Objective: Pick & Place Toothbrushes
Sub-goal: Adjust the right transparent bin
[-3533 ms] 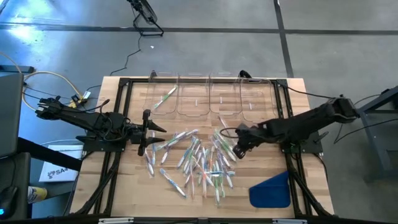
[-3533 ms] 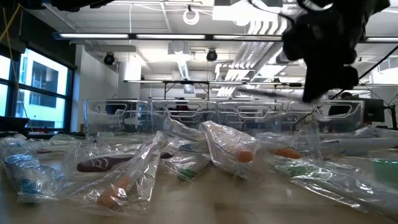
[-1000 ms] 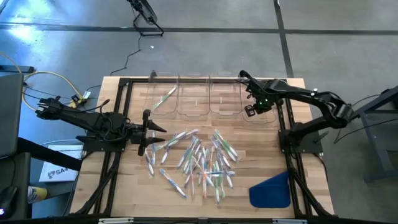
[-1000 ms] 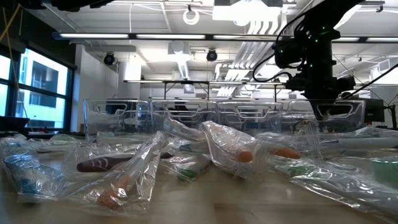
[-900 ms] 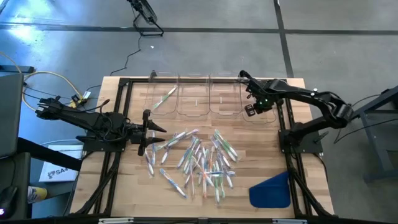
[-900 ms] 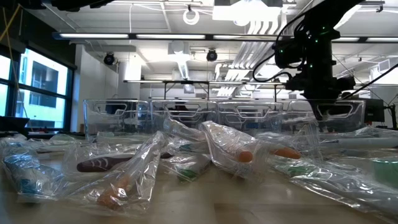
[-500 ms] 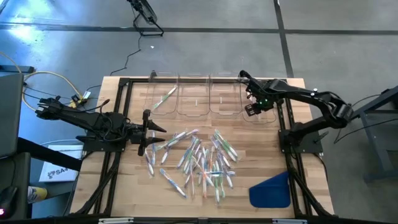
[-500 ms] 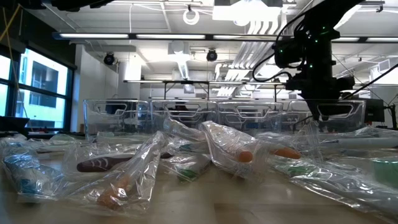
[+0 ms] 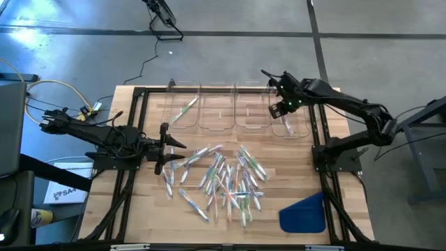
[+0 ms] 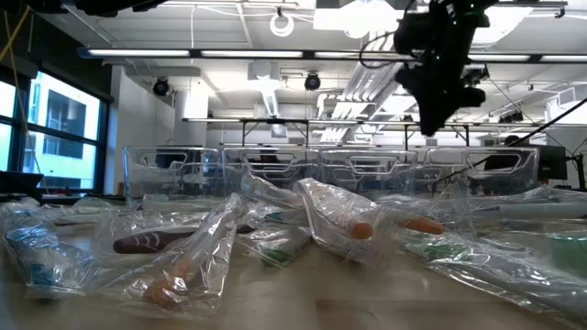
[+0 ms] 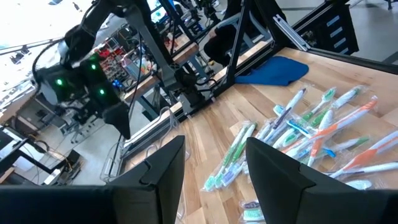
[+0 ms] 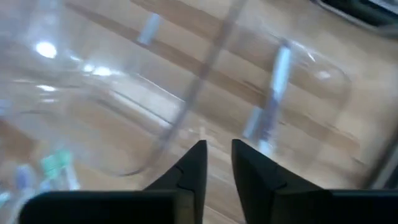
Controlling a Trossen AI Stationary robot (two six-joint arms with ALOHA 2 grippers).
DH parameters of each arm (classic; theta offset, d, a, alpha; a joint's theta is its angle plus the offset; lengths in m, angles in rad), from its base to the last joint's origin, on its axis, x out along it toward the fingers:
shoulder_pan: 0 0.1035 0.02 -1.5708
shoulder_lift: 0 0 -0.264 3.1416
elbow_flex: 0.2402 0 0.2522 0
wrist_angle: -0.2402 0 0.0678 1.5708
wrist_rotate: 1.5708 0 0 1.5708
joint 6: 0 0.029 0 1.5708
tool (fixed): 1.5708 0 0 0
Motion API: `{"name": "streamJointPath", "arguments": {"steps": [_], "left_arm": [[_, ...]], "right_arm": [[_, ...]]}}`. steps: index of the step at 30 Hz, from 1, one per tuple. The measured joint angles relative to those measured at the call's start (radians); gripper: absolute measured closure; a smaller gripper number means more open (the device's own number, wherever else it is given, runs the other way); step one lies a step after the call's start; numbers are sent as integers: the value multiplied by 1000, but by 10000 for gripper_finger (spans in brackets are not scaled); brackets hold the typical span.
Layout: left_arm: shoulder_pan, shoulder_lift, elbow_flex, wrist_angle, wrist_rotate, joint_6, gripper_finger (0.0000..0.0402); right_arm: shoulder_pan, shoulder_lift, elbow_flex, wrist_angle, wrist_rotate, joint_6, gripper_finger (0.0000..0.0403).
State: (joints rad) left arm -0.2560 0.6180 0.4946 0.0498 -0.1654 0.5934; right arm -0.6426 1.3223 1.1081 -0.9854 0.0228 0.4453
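Observation:
Several wrapped toothbrushes (image 9: 224, 180) lie in a loose pile on the middle of the wooden table, also in the left wrist view (image 11: 311, 134). One green toothbrush (image 9: 185, 110) lies in the leftmost clear bin. A whitish-blue one (image 9: 286, 126) lies flat in the rightmost bin (image 9: 289, 115), seen also in the right wrist view (image 12: 273, 81). My right gripper (image 9: 277, 109) hangs above the far bins, open by a narrow gap (image 12: 216, 152) and holding nothing. My left gripper (image 9: 167, 147) waits open at the pile's left side (image 11: 216, 155).
A row of clear bins (image 9: 217, 111) stands along the table's far edge. A blue flat cloth-like piece (image 9: 304, 213) lies at the near right corner. Black frame rails (image 9: 132, 167) run along both sides. Bare wood lies between pile and bins.
My right gripper has risen from low over the rightmost bin and moved toward the far edge and a little left. A toothbrush now shows lying in that bin where the gripper stood. The left arm and the pile have kept still.

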Motion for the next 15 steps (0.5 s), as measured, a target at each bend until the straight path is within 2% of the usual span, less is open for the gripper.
{"name": "streamJointPath", "arguments": {"steps": [5, 15], "left_arm": [[0, 0, 0, -8, 0, 0, 236], [0, 0, 0, -25, 0, 0, 236]], "right_arm": [[52, -80, 6, 26, 1, -31, 395], [229, -294, 6, 30, 4, 60, 400]]}}
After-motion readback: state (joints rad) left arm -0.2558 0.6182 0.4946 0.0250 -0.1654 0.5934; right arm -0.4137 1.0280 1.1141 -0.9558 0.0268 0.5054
